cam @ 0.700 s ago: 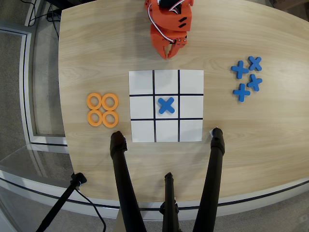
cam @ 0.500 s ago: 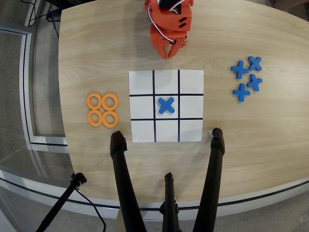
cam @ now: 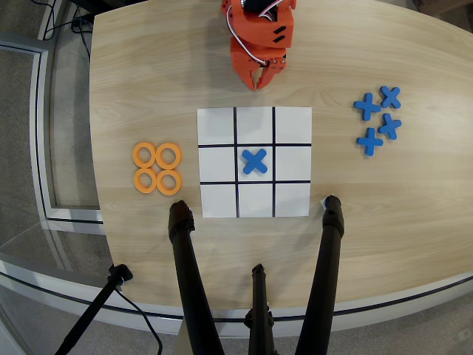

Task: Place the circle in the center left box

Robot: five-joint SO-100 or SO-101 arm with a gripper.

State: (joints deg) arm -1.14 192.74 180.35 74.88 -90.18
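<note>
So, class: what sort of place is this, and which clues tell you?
Probably a robotics lab or hobby bench: an orange gripper over a wooden table, a paper tic-tac-toe grid, and tripod legs.

4 orange rings [cam: 157,168], 5 blue Xs [cam: 378,118]

The orange arm is folded at the overhead view's top edge, end effector [cam: 259,83] pointing down, seemingly nearly closed.

Blue cross [cam: 254,161] in middle cell; four blue crosses [cam: 378,118] at right.
</note>
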